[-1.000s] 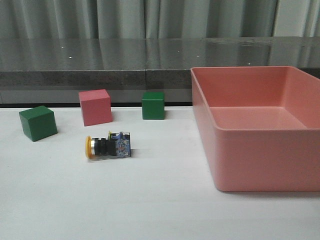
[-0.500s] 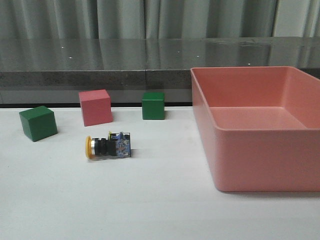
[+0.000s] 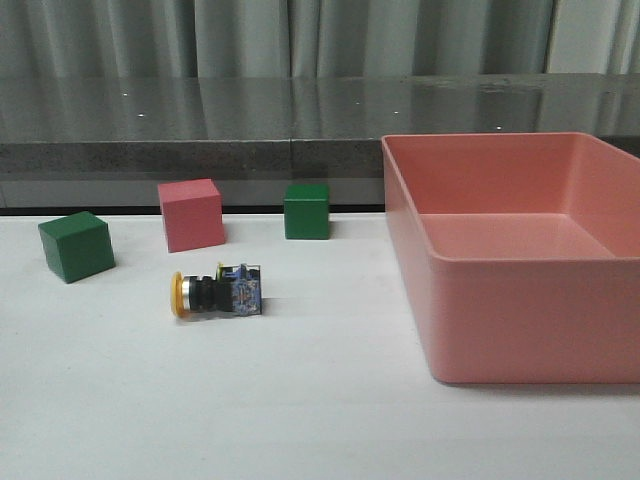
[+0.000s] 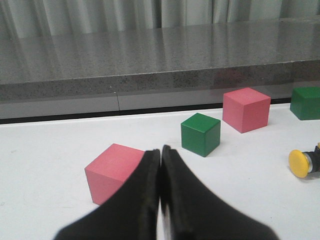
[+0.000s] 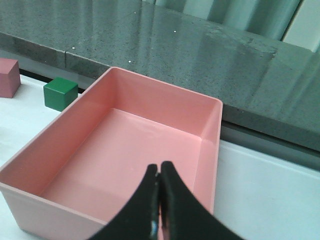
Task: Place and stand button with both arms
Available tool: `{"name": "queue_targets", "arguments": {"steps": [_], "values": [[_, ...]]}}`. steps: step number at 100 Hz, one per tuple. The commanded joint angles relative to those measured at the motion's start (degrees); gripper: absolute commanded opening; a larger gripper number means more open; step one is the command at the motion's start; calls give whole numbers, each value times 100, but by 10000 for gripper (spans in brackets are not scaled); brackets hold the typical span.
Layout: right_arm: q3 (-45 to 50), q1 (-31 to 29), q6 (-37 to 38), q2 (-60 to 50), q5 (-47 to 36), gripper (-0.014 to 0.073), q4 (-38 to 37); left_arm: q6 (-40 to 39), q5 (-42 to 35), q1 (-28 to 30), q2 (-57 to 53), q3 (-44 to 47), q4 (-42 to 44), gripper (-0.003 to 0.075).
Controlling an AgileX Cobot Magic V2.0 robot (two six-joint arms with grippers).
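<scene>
The button (image 3: 216, 292) lies on its side on the white table, yellow cap to the left, blue contact block to the right. In the left wrist view only its yellow cap (image 4: 301, 163) and part of its black body show at the edge. My left gripper (image 4: 160, 150) is shut and empty, low over the table beside a pink cube (image 4: 113, 171). My right gripper (image 5: 159, 166) is shut and empty in front of the pink bin (image 5: 210, 150). Neither arm shows in the front view.
A green cube (image 3: 76, 245), a pink cube (image 3: 190, 213) and a second green cube (image 3: 306, 210) stand behind the button. The large pink bin (image 3: 520, 330) fills the right side. A dark stone ledge (image 3: 200, 150) runs along the back.
</scene>
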Motion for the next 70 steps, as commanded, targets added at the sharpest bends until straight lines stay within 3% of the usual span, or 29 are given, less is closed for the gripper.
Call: {"name": "queue_targets", "arguments": {"steps": [1, 14, 27, 42, 70], "values": [[-150, -39, 18, 18, -491, -109, -1, -42, -794, -1, -181, 170, -34, -19], [-150, -39, 18, 18, -491, -109, -1, -42, -1145, -1, -166, -71, -629, -19], [-150, -39, 18, 18, -491, -109, -1, -42, -429, -1, 183, -890, -1039, -19], [-150, -39, 18, 18, -491, -109, -1, 61, 278, -1, 1356, -2208, -1187, -19], [-150, -39, 18, 18, -491, -109, -1, 1776, 1795, -1, 4126, -4666, -1585, -19]]}}
